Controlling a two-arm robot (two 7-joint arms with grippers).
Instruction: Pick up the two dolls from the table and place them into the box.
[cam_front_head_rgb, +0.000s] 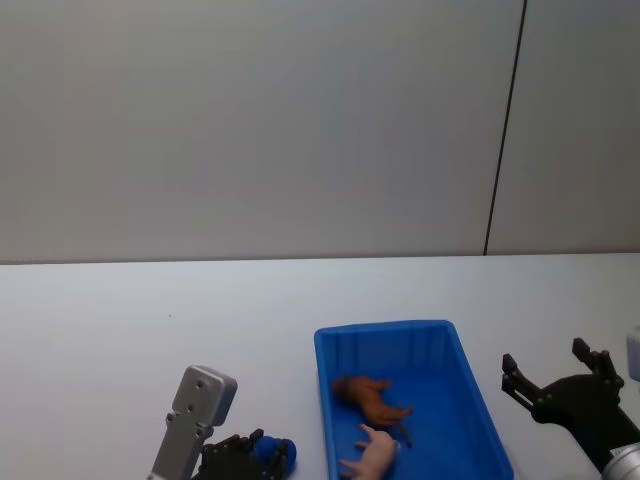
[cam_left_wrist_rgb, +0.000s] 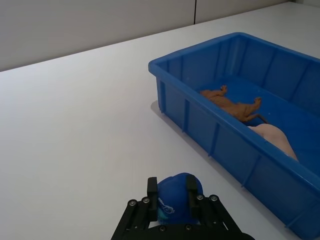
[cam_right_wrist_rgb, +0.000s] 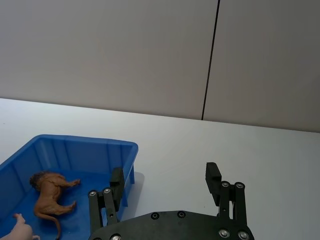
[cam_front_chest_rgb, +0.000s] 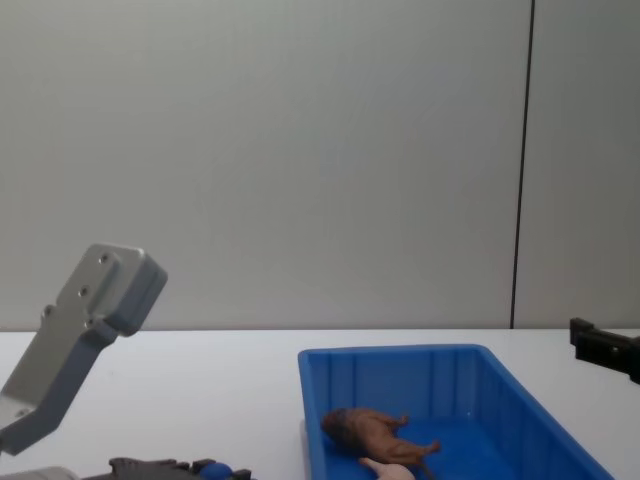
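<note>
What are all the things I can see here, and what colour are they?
Table: one, white, under everything.
Box: one, bright blue, on the table between the two arms.
Brown doll: one, brown lion shape, lying on its side inside the box.
Pink figure: one, pale pink, in the box beside the brown doll.
Blue doll: one, dark blue, rounded, on the table left of the box.
Left hand: one, black, fingers either side of the blue doll.
Right hand: one, black, open, right of the box.
</note>
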